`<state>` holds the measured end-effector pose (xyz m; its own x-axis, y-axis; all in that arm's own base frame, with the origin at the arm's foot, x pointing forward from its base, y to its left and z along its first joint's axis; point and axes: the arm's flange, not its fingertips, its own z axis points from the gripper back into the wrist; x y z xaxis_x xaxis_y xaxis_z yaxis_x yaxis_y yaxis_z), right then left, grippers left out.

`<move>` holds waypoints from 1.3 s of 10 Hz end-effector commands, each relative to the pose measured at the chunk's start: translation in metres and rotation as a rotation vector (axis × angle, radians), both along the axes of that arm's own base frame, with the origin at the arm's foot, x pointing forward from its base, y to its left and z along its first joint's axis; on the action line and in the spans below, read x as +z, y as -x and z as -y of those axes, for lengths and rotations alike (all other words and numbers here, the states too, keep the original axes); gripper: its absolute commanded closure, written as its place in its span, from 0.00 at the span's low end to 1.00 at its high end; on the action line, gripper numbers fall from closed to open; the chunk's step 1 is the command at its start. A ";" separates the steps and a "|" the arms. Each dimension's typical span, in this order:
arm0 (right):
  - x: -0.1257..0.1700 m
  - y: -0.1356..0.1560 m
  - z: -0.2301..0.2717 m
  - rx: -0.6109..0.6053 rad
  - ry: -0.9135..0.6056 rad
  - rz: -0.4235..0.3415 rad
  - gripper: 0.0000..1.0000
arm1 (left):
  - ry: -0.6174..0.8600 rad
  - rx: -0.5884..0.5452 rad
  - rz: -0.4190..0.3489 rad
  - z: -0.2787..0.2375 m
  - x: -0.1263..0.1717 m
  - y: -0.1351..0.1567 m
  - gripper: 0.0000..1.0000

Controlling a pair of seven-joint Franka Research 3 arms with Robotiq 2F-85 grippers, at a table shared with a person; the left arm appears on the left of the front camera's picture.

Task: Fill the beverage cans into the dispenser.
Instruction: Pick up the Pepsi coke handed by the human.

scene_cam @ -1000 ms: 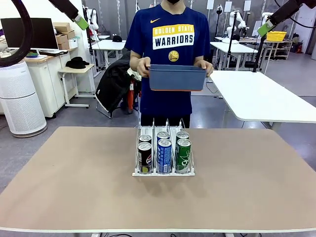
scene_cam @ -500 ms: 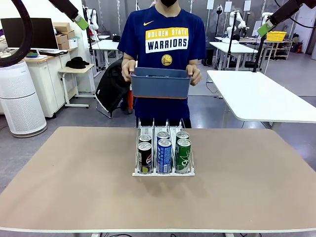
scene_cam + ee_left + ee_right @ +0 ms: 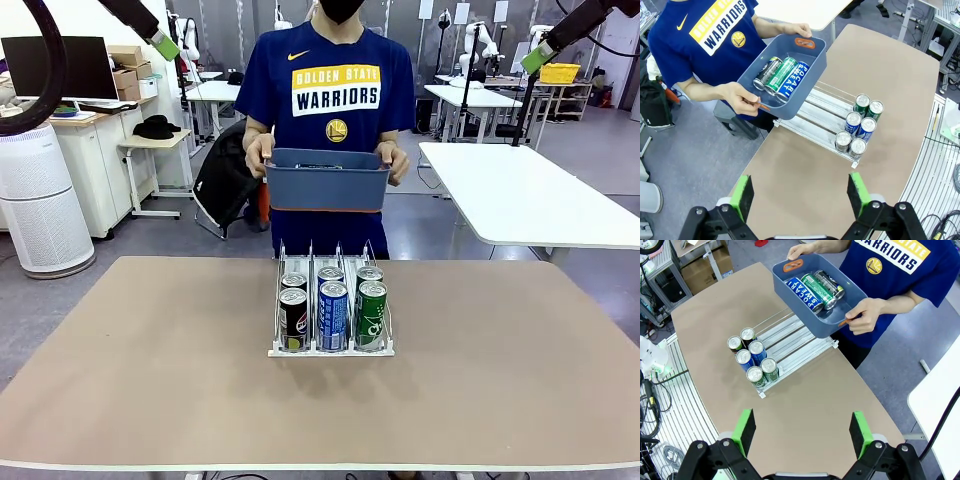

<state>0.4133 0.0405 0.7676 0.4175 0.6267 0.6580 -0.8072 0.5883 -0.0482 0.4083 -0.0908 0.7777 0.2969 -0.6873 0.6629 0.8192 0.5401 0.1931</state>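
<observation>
Closer now, the person [image 3: 335,95] carries the blue tub [image 3: 327,190] up to the table's [image 3: 150,380] far edge. My left gripper [image 3: 800,192] and right gripper [image 3: 802,432] hang spread and empty; six beverage cans [image 3: 332,315] crowd the dispenser's [image 3: 330,352] front lip mid-table; beyond, three more lie in the tub, seemingly offered for loading.

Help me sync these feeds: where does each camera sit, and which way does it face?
Front: between the arms, facing across the table at the person holding the tub; left gripper and right gripper in top corners.
Left wrist: high up, looking down on the dispenser; own open fingers at bottom.
Right wrist: likewise, from the opposite side.
Shared: both wrist views show three cans in the tub.
</observation>
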 end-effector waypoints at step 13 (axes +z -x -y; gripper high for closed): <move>-0.001 0.000 0.000 -0.007 0.005 -0.008 0.00 | 0.005 0.004 0.007 -0.001 -0.001 0.001 0.00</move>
